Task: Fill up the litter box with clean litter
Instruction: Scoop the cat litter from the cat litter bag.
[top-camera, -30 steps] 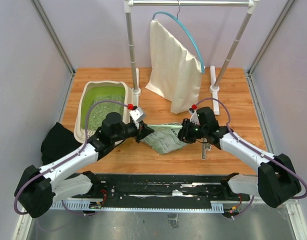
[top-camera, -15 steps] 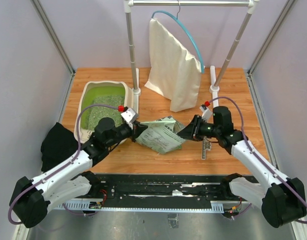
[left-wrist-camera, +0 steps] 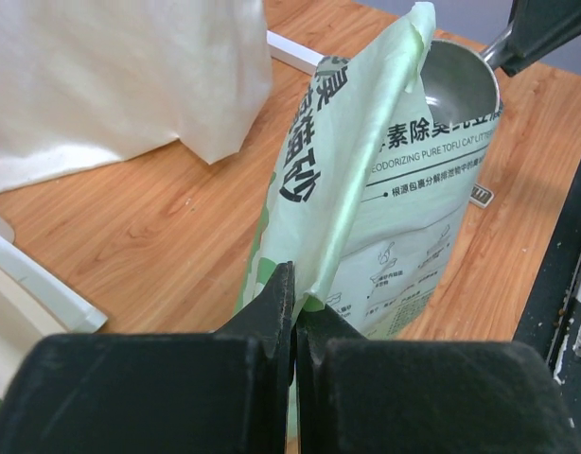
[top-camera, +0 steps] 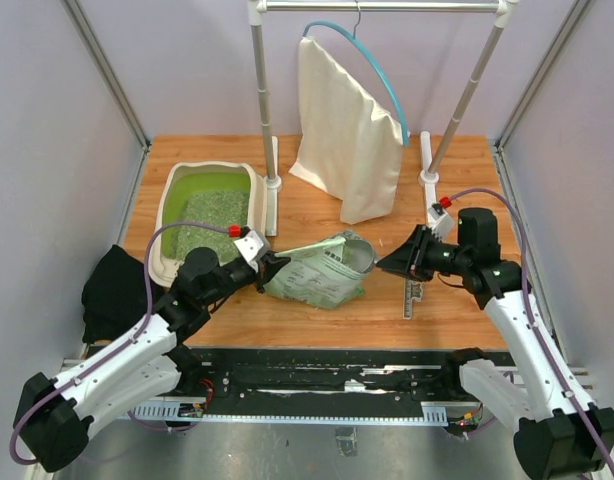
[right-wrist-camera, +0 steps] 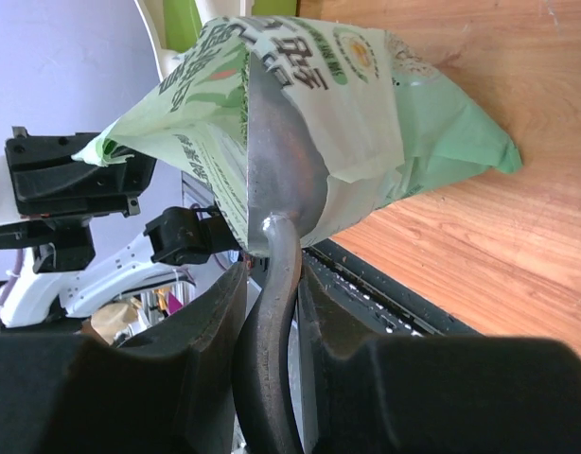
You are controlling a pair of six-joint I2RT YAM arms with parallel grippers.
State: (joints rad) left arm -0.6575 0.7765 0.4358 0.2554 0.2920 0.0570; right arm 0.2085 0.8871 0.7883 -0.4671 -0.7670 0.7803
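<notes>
Pinching the bag (left-wrist-camera: 404, 189) by its top edge, left gripper (left-wrist-camera: 292, 284) is clamped tight; right gripper (right-wrist-camera: 270, 284) grips the scoop (left-wrist-camera: 456, 85) handle, empty-looking bowl at bag mouth. Rear left, litter box (top-camera: 209, 168) holds some litter (top-camera: 207, 215), green floor showing; more scoops likely needed.

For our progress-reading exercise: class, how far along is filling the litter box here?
Done: some litter already covers part of the box. In hand: the left gripper pinches the bag open while the right gripper holds the scoop at its mouth. Left: scoop and tip more in.
</notes>
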